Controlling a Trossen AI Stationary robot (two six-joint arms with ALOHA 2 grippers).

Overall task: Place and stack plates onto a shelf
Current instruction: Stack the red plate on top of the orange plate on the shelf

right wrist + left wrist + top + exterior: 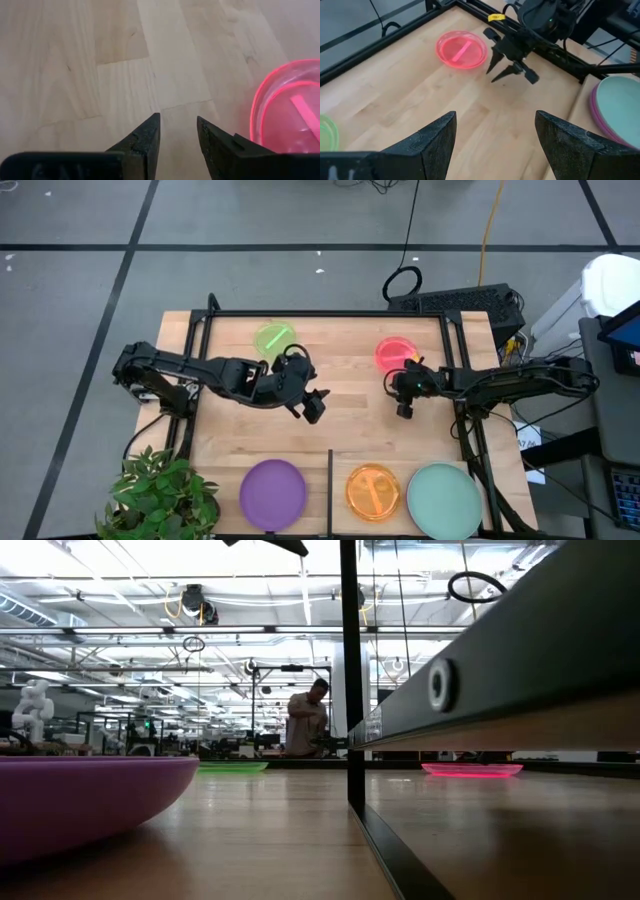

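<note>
My left gripper [312,406] hovers open over the middle of the table, touching nothing; its wrist view shows the open fingers [495,135]. My right gripper [404,408] points down, open, just near-side of the red-pink plate [396,353], which lies flat beside its fingers [178,132] in the right wrist view [285,112]. The green plate [273,338] lies flat near the far edge. At the near edge rest the purple plate [273,493], the orange plate [373,491] and the pale teal plate [444,500]. The teal plate [620,107] sits on a magenta one on the shelf panel [580,107].
A thin black divider bar [330,490] stands between the purple and orange plates. Black frame rails [200,370] run along the table's left, right and far sides. A potted plant [160,495] sits at the near left corner. A person [305,725] stands far behind the table.
</note>
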